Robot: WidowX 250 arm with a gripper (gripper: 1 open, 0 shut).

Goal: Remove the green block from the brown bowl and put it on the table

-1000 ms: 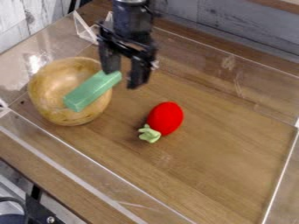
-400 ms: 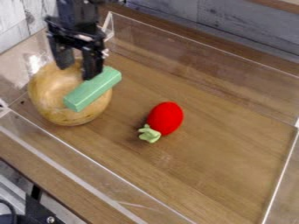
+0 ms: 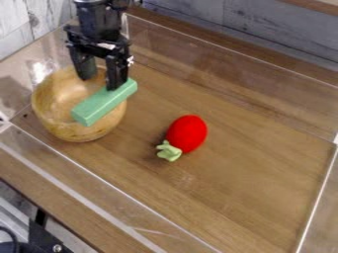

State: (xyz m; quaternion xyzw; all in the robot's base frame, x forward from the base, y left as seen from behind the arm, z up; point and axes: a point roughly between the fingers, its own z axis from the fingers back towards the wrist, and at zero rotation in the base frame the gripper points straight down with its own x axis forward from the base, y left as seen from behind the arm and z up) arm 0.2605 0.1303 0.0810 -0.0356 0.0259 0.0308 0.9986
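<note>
A: Mint-green, that block [image 3: 105, 102] you're after. It lies tilted in the brown bowl [image 3: 59, 111], one end down inside, the other propped on the rim at the bowl's right side.

B: And my tool?

A: Your tool [image 3: 101, 69] hangs just above the bowl's far rim, pointing straight down, its dark fingers [image 3: 83, 65] spread wide and gripping nothing. The block's raised end sits just below them; whether they touch it, you can't tell from here.

B: Anything else on the worktop?

A: The wood-grain worktop [image 3: 251, 119] carries a red strawberry toy [image 3: 185, 134] to the right of the bowl, apart from it.
</note>
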